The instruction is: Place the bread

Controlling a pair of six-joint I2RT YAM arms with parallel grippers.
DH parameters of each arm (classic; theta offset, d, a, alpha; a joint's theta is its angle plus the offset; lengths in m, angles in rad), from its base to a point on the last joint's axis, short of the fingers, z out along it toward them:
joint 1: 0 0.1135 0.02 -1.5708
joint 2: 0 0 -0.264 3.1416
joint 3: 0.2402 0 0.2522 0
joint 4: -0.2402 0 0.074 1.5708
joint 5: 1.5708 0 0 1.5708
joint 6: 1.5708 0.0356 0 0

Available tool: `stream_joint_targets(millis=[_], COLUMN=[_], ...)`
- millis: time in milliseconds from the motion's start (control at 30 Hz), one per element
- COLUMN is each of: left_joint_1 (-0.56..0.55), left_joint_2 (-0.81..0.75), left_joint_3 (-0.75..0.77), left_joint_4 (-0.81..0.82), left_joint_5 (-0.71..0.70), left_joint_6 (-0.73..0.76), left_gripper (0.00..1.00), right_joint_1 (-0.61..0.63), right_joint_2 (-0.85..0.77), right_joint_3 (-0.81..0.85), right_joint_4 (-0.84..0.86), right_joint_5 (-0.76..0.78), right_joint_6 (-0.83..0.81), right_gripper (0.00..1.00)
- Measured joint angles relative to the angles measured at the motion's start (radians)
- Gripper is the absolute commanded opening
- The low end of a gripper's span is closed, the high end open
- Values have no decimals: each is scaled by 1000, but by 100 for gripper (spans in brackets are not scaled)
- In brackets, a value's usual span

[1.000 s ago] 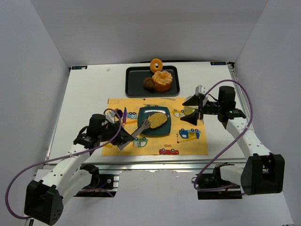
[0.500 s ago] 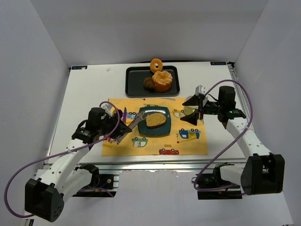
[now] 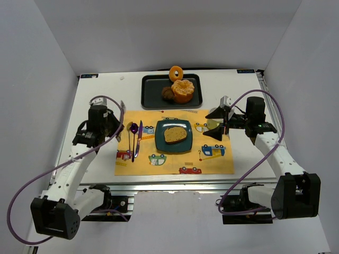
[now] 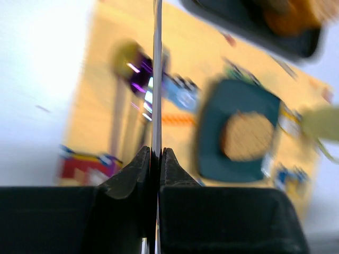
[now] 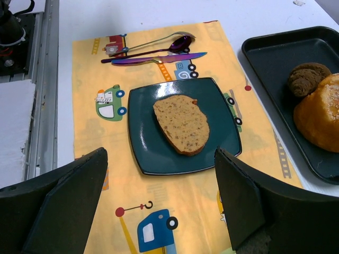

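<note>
The bread is a tan slice with a brown crust. It lies flat in the middle of the square dark teal plate, free of both grippers. My left gripper hangs over the table left of the placemat, well away from the plate. It is shut on a thin flat metal utensil, seen edge-on in the left wrist view. My right gripper hovers right of the plate, open and holding nothing.
The plate sits on a yellow placemat printed with cars. A purple spoon and knife lie on the mat left of the plate. At the back, a black tray holds a brown pastry, an orange bun and a ring donut.
My left arm has drawn back from the plate to the left and lifted the utensil away. The bread still rests on the plate. The right arm has not moved.
</note>
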Motion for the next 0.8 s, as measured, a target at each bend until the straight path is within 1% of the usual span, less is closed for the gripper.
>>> stream_joint_targets(millis=[100, 167, 233, 367, 467, 500, 600, 633, 667, 700, 767, 800], left_joint_1=[71, 113, 153, 209, 253, 271, 317, 329, 341, 349, 360, 361], left_joint_2=[68, 148, 251, 469, 554, 567, 584, 589, 593, 595, 595, 594], left_joint_3=[14, 13, 13, 13, 12, 11, 7, 5, 0, -6, -23, -32], left_joint_4=[48, 96, 146, 250, 309, 325, 358, 359, 360, 360, 356, 355], left_joint_5=[-97, -139, -158, -151, -129, -117, -98, -91, -85, -82, -76, -73], left_joint_6=[128, 225, 309, 465, 528, 541, 554, 555, 555, 561, 554, 553], left_gripper=[0, 0, 0, 0, 15, 25, 35, 57, 69, 76, 86, 87], right_joint_1=[0, 0, 0, 0, 0, 0, 0, 0, 0, 0, 0, 0], right_joint_2=[0, 0, 0, -5, -15, -18, -23, -23, -22, -22, -14, -7], right_joint_3=[0, 0, 0, 0, 0, 0, 0, 0, 1, 4, 19, 29], right_joint_4=[0, 0, 0, -8, -29, -37, -70, -80, -92, -106, -134, -139], right_joint_5=[-2, -5, -9, -11, -10, -10, -5, 0, 5, 10, 16, 24], right_joint_6=[-5, -7, -11, -35, -67, -75, -105, -115, -123, -129, -137, -132], right_gripper=[86, 86, 86, 86, 86, 86, 87, 89, 89, 89, 89, 89])
